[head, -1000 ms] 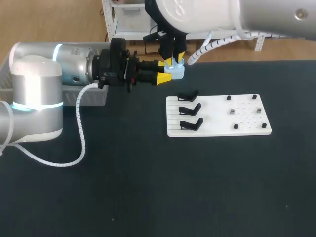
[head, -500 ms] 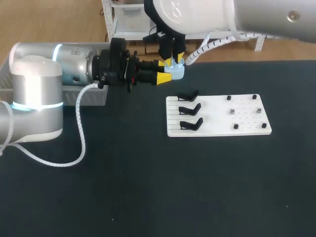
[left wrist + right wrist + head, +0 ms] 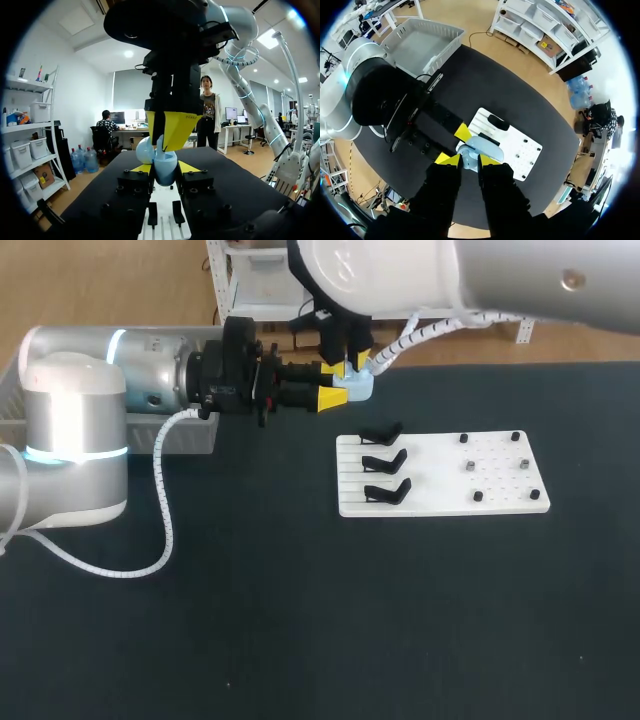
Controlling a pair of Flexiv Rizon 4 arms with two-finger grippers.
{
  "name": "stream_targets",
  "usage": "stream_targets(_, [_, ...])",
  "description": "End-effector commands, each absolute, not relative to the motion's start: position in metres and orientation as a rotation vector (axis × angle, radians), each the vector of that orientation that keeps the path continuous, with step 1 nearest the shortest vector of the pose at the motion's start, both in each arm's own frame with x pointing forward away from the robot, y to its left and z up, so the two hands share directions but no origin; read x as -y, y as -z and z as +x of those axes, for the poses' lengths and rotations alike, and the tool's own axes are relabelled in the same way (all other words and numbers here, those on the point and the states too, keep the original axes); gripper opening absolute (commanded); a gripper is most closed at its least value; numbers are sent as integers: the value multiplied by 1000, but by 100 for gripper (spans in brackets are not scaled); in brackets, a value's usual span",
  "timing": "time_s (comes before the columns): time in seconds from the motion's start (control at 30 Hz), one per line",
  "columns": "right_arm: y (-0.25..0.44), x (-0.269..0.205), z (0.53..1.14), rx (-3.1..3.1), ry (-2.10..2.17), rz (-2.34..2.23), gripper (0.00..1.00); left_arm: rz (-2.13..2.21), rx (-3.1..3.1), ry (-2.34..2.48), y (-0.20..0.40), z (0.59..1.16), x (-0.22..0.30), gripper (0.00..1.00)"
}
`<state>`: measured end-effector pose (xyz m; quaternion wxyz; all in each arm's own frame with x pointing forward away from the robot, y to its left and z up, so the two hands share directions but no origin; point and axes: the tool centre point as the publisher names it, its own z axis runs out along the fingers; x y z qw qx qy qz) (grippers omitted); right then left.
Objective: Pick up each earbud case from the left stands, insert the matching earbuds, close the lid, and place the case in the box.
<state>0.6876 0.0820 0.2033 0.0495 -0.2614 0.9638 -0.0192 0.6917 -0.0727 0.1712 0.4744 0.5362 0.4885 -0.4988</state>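
Note:
A pale blue earbud case (image 3: 358, 387) hangs above the table's far edge, and my left gripper (image 3: 330, 395), lying level, is shut on its body (image 3: 164, 170). The lid (image 3: 146, 149) stands open beside it. My right gripper (image 3: 353, 364) comes straight down onto the case and is shut on a small pale blue piece (image 3: 469, 161), by its look an earbud, at the case's mouth. In the right wrist view the case (image 3: 485, 146) lies just ahead of my fingertips (image 3: 449, 159). The white board (image 3: 445, 502) holds three bare black stands (image 3: 385, 460).
Small black and grey pegs (image 3: 470, 466) dot the board's right half. A grey basket (image 3: 420, 47) sits at the table's far left corner behind my left arm (image 3: 75, 440). A white cable (image 3: 160, 540) loops from that arm over the mat.
My right arm has shifted slightly left over the case, and its yellow tips show less than before. The left arm and the case have stayed still.

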Motion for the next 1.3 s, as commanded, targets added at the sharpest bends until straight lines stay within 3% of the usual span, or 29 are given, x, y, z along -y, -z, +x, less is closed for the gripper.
stream_targets(0.03, [-202,-83,689,-2934,61,-797,0,1308,-1192,1215,-171,690,73,0])
stream_targets(0.1, [-202,-83,688,-2932,60,-801,40,1308,-1192,1215,-171,690,73,0])
stream_targets(0.13, [-203,-83,687,-2931,57,-802,51,1308,-1192,1215,-171,690,73,0])
stream_targets(0.17, [-203,-83,687,-2930,54,-802,73,1308,-1192,1215,-171,690,73,0])
stream_targets(0.23, [-207,-82,683,-2923,41,-807,100,1308,-1192,1215,-171,690,73,0])
stream_targets(0.5, [-229,-74,676,-2873,-11,-769,100,1308,-1192,1215,-171,690,73,0])
stream_targets(0.87, [-233,-28,732,-2809,-3,4,100,1308,-1192,1215,-171,690,73,0])
stream_targets(1.3, [-211,-22,748,-2823,9,69,100,1308,-1192,1215,-171,690,73,0])
